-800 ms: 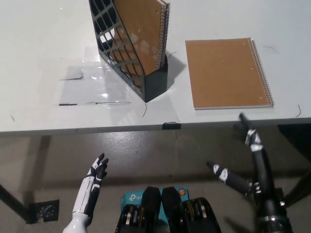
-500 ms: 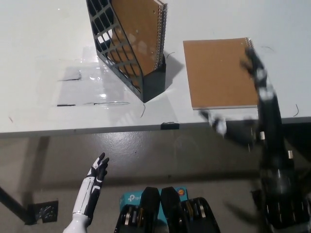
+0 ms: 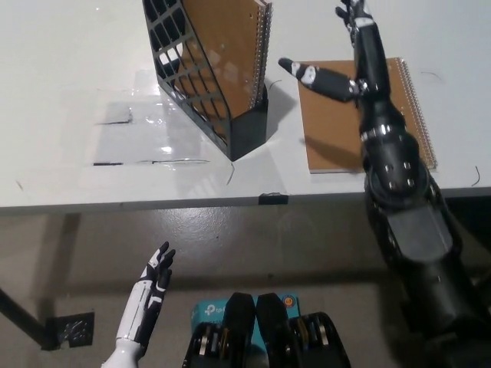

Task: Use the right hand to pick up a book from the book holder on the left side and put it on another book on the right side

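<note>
**Right robot hand over the flat book, holder book untouched**

The black book holder (image 3: 207, 80) stands on the white bench (image 3: 69, 92), a spiral-bound brown book (image 3: 230, 46) upright inside it. Just right of the holder a second brown book (image 3: 337, 130) lies flat. The right robot hand (image 3: 354, 57) hovers above that flat book — fingers spread, grasping nothing. The left robot hand (image 3: 153, 280) hangs below the bench edge, left of the holder — released, empty.

White counter (image 3: 69, 61); clear plastic sheet (image 3: 146, 134) lying flat on it; teal box (image 3: 209, 313) on the floor below.
</note>
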Tool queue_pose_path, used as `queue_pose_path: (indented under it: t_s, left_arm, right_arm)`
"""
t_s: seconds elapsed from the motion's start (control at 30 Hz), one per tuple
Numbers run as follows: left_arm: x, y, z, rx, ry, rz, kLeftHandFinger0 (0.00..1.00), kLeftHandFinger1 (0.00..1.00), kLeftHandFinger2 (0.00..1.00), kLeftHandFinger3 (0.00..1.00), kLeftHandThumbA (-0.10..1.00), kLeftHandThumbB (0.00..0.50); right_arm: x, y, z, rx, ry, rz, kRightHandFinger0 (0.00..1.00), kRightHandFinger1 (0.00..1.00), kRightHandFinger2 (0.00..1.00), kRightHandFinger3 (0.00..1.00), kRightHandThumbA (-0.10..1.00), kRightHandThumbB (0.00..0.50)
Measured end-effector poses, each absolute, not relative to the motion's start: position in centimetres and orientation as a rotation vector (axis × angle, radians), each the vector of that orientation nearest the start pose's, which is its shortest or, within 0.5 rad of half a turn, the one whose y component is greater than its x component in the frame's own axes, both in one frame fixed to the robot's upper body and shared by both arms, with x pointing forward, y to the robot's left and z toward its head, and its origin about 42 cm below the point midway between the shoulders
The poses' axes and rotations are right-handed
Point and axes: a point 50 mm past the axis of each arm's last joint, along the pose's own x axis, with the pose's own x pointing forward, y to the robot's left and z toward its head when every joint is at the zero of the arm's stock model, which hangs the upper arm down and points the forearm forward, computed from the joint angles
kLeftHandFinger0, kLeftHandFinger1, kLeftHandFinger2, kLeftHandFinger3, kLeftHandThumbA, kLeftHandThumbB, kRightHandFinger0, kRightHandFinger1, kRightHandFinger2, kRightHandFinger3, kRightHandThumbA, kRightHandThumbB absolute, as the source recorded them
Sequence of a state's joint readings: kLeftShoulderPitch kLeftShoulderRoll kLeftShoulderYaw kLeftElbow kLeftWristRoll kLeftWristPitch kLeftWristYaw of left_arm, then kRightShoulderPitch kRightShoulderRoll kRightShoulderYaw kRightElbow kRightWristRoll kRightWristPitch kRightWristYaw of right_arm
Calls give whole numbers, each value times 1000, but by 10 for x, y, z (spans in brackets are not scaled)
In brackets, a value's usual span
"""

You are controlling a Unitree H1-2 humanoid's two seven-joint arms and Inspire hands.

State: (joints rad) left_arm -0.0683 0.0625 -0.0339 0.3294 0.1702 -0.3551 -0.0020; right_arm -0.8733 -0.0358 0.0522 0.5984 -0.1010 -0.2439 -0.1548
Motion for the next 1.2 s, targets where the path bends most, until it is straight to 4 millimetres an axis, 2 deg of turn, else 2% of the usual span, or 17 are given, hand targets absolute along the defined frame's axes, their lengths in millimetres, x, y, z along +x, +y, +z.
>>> queue_pose_path:
  t_s: [0.1,0.17,0.23,0.33,0.5,0.6,0.77,0.93,1.03,1.2]
  left_arm:
    - [295,216,48,230,-91,-109,999,1000,1000,1000,1000,166]
    - [295,215,48,232,-92,-112,996,1000,1000,1000,1000,157]
    - [294,215,48,234,-92,-114,992,1000,1000,1000,993,165]
    - [294,215,48,238,-92,-117,997,1000,1000,1000,996,203]
    - [294,215,48,245,-92,-120,985,1000,1000,1000,969,211]
    - [294,216,48,250,-93,-121,976,1000,1000,1000,930,204]
    - [294,215,48,257,-94,-126,971,1000,1000,1000,882,185]
    - [294,214,48,269,-95,-129,957,1000,1000,1000,893,185]
    - [294,214,51,274,-104,-130,962,1000,1000,1000,893,193]
    - [293,214,52,282,-106,-131,969,1000,1000,1000,919,189]
  right_arm:
    - [527,-128,298,-147,-474,96,939,1000,1000,1000,968,207]
    - [534,-126,299,-134,-446,100,942,1000,1000,1000,959,183]
    - [538,-123,301,-121,-433,105,958,1000,1000,1000,969,199]
    - [544,-116,302,-107,-404,117,921,1000,1000,1000,1000,226]
    - [548,-102,309,-97,-391,146,950,1000,1000,1000,1000,219]
    - [548,-94,312,-90,-393,161,976,1000,1000,1000,1000,233]
    - [547,-83,306,-87,-372,182,964,1000,1000,1000,1000,264]
    - [546,-75,299,-82,-348,198,958,1000,1000,1000,1000,284]
    - [548,-74,294,-88,-322,201,966,1000,1000,1000,1000,282]
    - [552,-73,286,-98,-271,201,968,1000,1000,1000,1000,239]
